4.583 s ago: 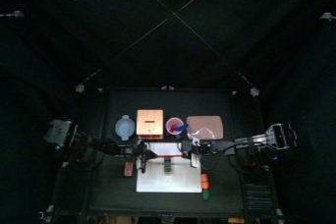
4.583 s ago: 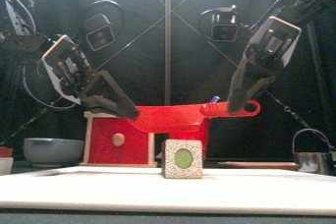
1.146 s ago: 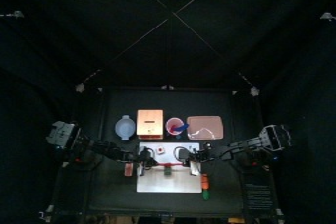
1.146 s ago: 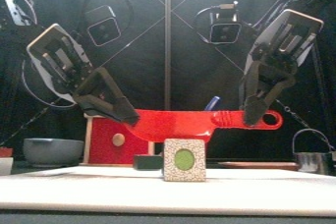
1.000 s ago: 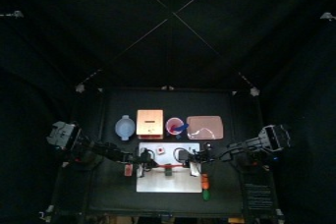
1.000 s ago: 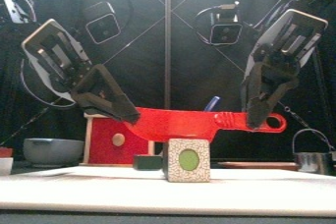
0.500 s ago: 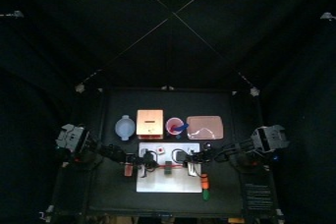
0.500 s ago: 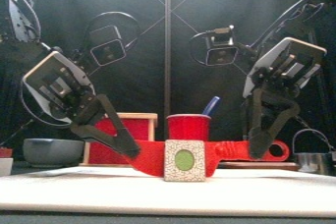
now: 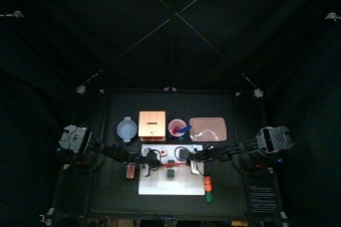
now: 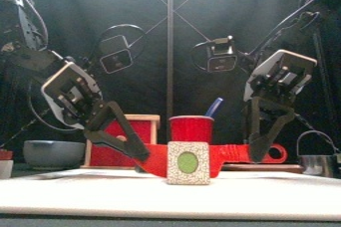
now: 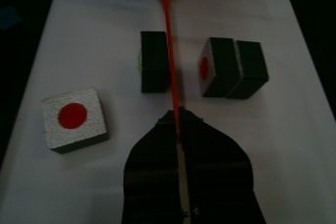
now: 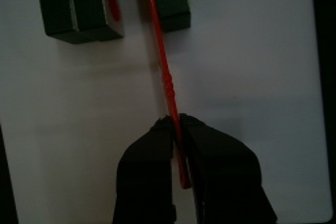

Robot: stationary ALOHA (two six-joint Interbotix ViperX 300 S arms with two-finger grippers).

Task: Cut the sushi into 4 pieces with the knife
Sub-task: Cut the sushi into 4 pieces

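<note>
Both hands hold the knife (image 10: 229,153), one at each end. The blade runs 9-to-3 across the board (image 11: 92,31), low and edge down. Whether it touches the board cannot be told.

Left hand (image 11: 175,125): closed tight on the blade tip, at 9 o'clock of the board.
Right hand (image 12: 178,128): closed tight on the handle end, just inside the ring, at 3 o'clock.

The sushi is in three lots, all on the board:
- The blade sits in a gap in the roll, about midway between the hands and apart from both.
- Single block (image 11: 155,61): just beside the blade on its 12 o'clock side.
- Pair (image 11: 234,68): two blocks joined, just beside the blade on its 6 o'clock side. The outer end, white with a green centre, faces 6 o'clock.
- Lone piece (image 11: 75,120): pale face up, well off the blade. It is near the left hand at that hand's 12 o'clock and does not touch it.

From the left hand the cut lies toward 3 o'clock. From the right hand it lies toward 9 o'clock.

Beyond the board at 12 o'clock, a row stands on the desk (image 9: 118,196), from 9 to 3: bowl (image 9: 127,128), box (image 9: 154,123), cup (image 9: 177,127), tray (image 9: 208,128).
</note>
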